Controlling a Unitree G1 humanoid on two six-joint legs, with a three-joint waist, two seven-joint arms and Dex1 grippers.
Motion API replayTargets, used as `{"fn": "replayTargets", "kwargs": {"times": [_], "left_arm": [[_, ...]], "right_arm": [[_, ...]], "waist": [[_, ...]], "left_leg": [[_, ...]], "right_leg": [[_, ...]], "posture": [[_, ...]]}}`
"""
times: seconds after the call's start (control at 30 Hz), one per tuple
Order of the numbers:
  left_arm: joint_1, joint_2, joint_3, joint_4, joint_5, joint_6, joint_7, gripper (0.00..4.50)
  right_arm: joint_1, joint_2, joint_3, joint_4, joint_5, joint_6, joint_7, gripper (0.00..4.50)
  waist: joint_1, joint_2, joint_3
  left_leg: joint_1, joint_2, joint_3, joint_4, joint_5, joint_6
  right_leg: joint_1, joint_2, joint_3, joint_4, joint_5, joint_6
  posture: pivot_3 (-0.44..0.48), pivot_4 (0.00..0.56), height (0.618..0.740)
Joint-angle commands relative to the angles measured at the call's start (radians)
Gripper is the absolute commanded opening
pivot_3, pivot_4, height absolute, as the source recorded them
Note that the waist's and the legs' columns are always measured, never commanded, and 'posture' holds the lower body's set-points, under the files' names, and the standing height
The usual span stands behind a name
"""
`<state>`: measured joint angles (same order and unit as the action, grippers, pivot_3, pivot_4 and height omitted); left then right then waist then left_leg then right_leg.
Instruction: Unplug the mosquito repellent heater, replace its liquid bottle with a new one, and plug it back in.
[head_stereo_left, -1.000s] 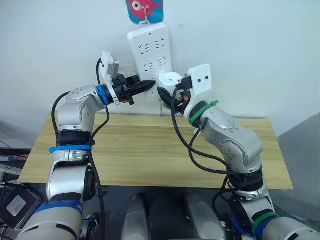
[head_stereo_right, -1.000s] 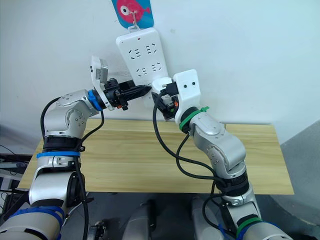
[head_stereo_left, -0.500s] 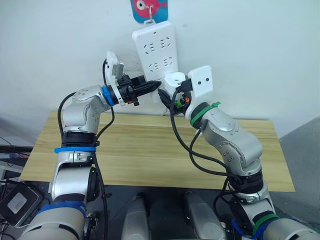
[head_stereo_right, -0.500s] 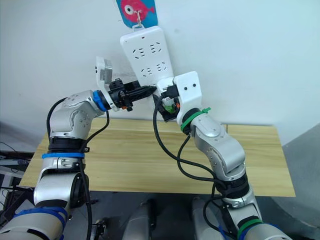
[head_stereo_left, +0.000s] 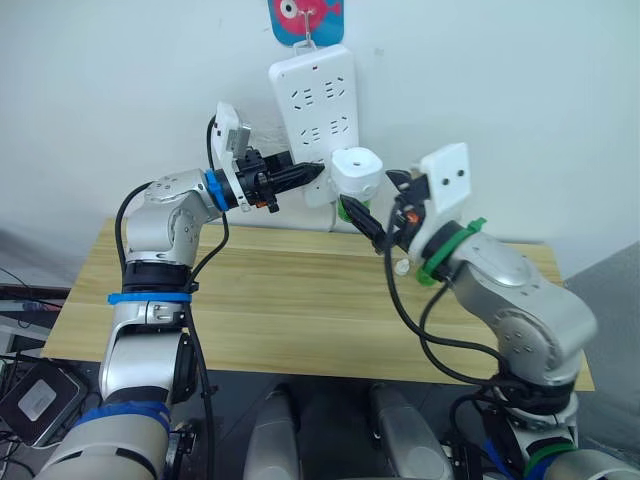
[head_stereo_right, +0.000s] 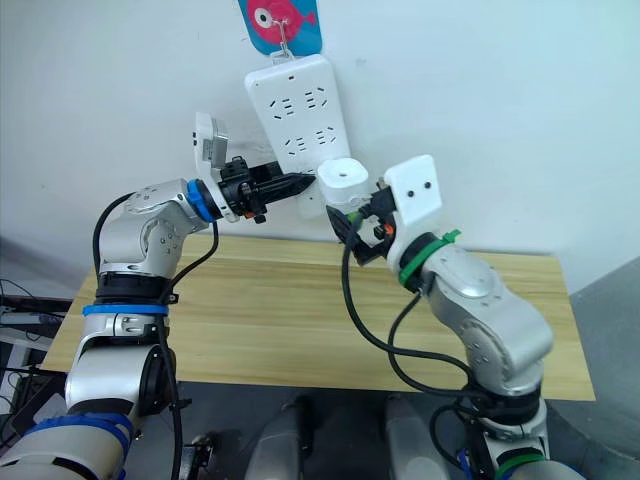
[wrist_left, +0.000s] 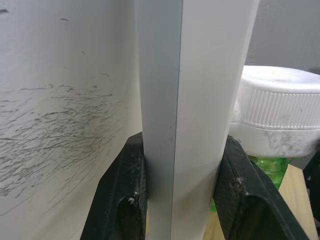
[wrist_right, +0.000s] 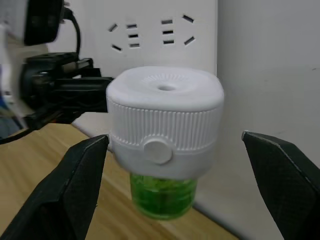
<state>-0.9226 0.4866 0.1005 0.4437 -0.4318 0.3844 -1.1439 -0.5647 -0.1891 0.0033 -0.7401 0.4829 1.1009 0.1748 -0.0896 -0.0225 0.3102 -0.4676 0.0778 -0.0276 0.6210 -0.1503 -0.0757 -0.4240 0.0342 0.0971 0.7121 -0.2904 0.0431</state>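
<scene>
The mosquito repellent heater is a white rounded unit with a vent hole on top, sitting on the lower end of the white power strip on the wall. Its green liquid bottle hangs under it. My left gripper is shut on the strip's side edge just left of the heater, and the left wrist view shows its fingers clamping that edge. My right gripper is open wide, a short way off the heater, with a finger on each side and neither touching it.
The wooden table stands against the white wall below the strip. A blue and pink fish hook holds the strip at its top. The right arm's black cable loops over the table.
My right gripper has drawn back from the heater toward the right and now stands off it, open. The heater stays on the strip. My left gripper keeps its hold on the strip.
</scene>
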Motion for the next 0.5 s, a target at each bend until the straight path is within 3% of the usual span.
{"fn": "replayTargets", "kwargs": {"times": [0.03, 0.13, 0.27, 0.4, 0.5], "left_arm": [[0.011, 0.023, 0.022, -0.004, -0.002, -0.009, 0.011, 2.27], [0.047, 0.053, 0.038, -0.047, -0.020, 0.024, 0.017, 3.14], [0.100, 0.112, 0.073, -0.109, -0.042, 0.072, 0.033, 4.39], [0.168, 0.181, 0.110, -0.203, -0.084, 0.154, 0.045, 4.50], [0.222, 0.216, 0.117, -0.281, -0.116, 0.214, 0.044, 4.50]], "right_arm": [[0.006, -0.003, -0.022, -0.038, 0.070, -0.023, 0.053, 4.09], [0.003, 0.031, -0.012, 0.006, 0.084, -0.054, 0.054, 3.21], [0.017, 0.037, 0.021, 0.042, 0.087, -0.095, 0.084, 1.70], [0.027, 0.017, 0.089, 0.096, 0.059, -0.171, 0.143, 0.13], [0.025, 0.010, 0.136, 0.130, 0.042, -0.225, 0.178, 0.03]], "waist": [[-0.004, 0.000, 0.000], [-0.010, 0.000, 0.000], [-0.010, 0.000, 0.000], [-0.002, 0.000, 0.000], [0.003, 0.000, 0.000]], "left_leg": [[0.000, 0.000, 0.000, 0.000, 0.000, 0.000], [0.001, 0.000, 0.000, 0.001, 0.000, 0.000], [0.000, 0.001, 0.000, 0.002, 0.000, 0.000], [0.000, 0.001, 0.000, 0.001, 0.000, 0.000], [0.000, 0.001, 0.000, 0.002, 0.000, 0.000]], "right_leg": [[0.000, 0.000, 0.000, 0.001, 0.000, 0.000], [0.000, 0.001, 0.000, 0.001, 0.000, 0.000], [0.000, 0.001, 0.000, 0.002, 0.000, 0.000], [0.000, 0.000, 0.000, 0.001, 0.000, 0.000], [0.000, 0.000, 0.000, 0.001, 0.000, 0.000]], "posture": [[-0.124, 0.265, 0.740], [-0.105, 0.266, 0.740], [-0.088, 0.270, 0.740], [-0.069, 0.269, 0.740], [-0.052, 0.266, 0.740]]}}
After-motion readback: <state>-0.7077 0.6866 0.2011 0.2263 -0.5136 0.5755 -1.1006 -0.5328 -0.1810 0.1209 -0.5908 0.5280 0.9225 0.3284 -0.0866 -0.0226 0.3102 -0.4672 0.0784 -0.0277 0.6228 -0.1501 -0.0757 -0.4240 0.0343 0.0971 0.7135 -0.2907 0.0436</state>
